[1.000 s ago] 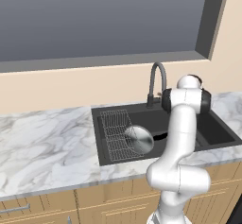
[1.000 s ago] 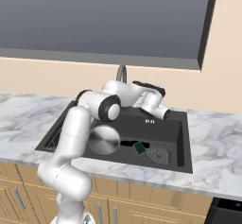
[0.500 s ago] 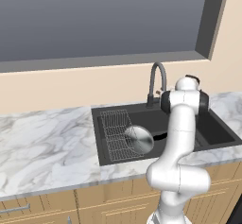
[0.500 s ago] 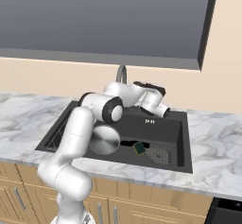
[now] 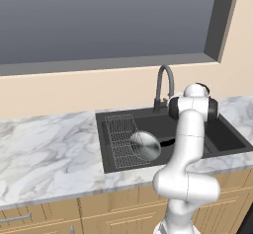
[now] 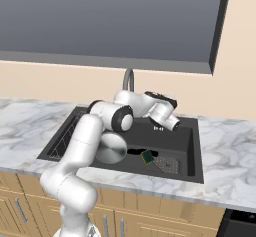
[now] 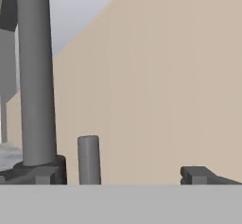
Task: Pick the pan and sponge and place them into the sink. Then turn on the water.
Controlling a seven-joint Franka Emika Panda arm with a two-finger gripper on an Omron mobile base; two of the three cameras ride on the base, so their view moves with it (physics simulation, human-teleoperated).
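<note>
Already the pan [image 6: 111, 148] and sponge [image 6: 147, 156] lie in the sink [image 6: 192, 153], centre frame. Fingers [image 7: 142, 173] spread wide, empty, beside the faucet [image 7: 34, 76]; approaching off-line, they could slide past its lever [image 7: 89, 159], leaving water off.

**Close look at the faucet base against the beige wall**

A thick dark grey upright faucet column [image 7: 34, 76] runs from the top edge down the left side, ending in a wider dark grey base block [image 7: 40, 173]. Just right of it, apart from the column, stands a short grey cylindrical post [image 7: 89, 159] with a flat top. Behind both, a plain beige wall [image 7: 160, 76] covers most of the picture. A pale grey slanted area, probably window glass [image 7: 80, 5], cuts across the upper left, with a darker grey frame strip [image 7: 8, 57] at the left edge. One dark finger tip [image 7: 201, 175] of the gripper rises low on the right, touching nothing; its partner cannot be picked out among the dark shapes at lower left.
</note>
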